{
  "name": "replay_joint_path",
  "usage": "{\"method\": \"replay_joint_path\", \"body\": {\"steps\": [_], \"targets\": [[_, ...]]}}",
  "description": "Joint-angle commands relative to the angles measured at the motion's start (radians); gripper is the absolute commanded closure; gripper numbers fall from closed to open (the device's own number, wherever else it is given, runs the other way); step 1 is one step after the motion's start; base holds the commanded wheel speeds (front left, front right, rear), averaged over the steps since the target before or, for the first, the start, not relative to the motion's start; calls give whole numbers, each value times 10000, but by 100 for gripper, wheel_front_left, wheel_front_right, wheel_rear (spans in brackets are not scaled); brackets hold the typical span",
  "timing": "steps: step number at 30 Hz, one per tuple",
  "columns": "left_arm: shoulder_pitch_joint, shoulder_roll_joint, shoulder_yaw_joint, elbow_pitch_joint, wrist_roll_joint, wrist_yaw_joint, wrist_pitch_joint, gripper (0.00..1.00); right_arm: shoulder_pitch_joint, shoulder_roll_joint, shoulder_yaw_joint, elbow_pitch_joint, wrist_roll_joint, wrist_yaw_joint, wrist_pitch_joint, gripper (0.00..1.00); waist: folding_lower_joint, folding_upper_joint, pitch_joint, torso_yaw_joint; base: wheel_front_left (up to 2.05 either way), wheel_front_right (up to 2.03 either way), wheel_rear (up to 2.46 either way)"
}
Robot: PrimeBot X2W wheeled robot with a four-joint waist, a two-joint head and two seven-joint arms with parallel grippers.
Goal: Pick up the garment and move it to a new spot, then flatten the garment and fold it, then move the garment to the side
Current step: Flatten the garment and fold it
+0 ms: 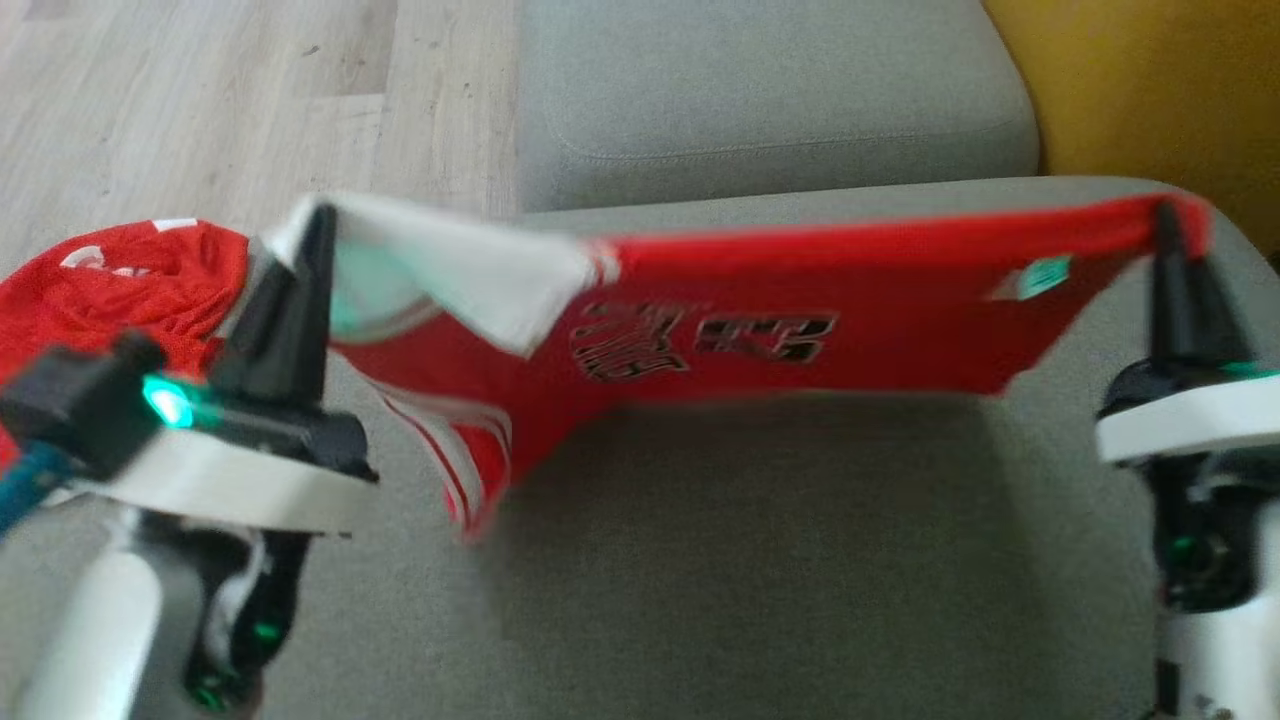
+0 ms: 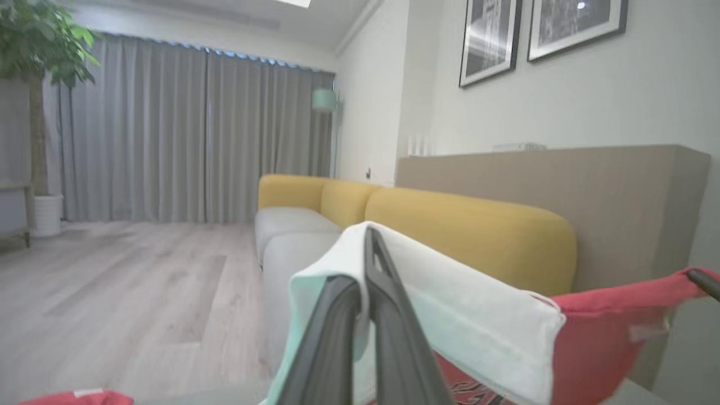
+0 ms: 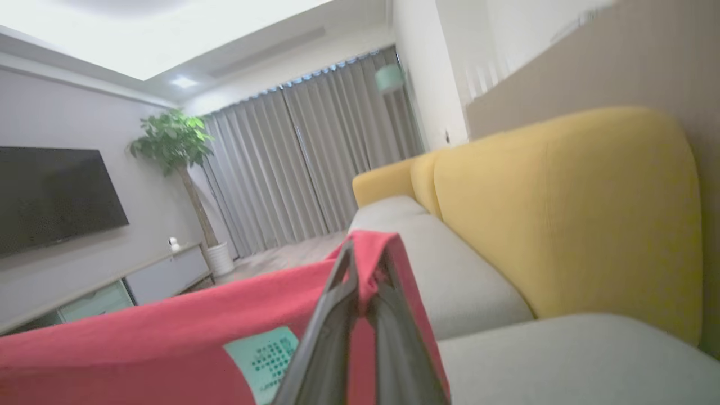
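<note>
Grey sofa seat [image 1: 750, 560], yellow backrest [image 1: 1150, 80], wood floor [image 1: 200, 100], left tool [image 1: 320, 215] and right tool [image 1: 1165, 215] clamping red garment [image 1: 800, 290]

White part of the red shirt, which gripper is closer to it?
Left. The left gripper is shut on the white part itself; the right gripper pinches the shirt by its red edge at the far end, across the gray cushion.

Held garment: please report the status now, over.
Shut on garment: left jaws, right jaws, one at each end. It hangs stretched above grey sofa seat. Beside left arm lies second red cloth.
</note>
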Motion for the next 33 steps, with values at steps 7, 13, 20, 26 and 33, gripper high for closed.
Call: {"method": "replay_joint_path", "body": {"steps": [7, 13, 20, 26, 33], "targets": [[-2533, 936, 774, -1726, -23, -114, 1114, 100, -889, -41, -417, -3320, -168, 37, 1155, 100, 1, 0, 129, -170, 0, 0, 0], [-4106, 949, 607, -1130, -219, -331, 1661, 100, -1359, -41, -539, -3971, -545, 37, 2126, 100, 1, 0, 643, -288, 0, 0, 0], [-6116, 588, 338, 1316, -217, -789, 1326, 100, -2945, -90, -198, -2154, -826, 37, 2512, 100, 1, 0, 2176, -527, 0, 0, 0], [-9229, 598, 78, 3893, 820, -1261, 361, 100, -6262, -105, 130, 571, -1633, 37, 1827, 100, 1, 0, 3739, -769, 0, 0, 0], [-12195, 203, -336, 6741, 2196, -1288, -1890, 100, -9916, -75, -4, 4107, -3357, 37, 211, 100, 1, 0, 4575, -745, 0, 0, 0]]}}
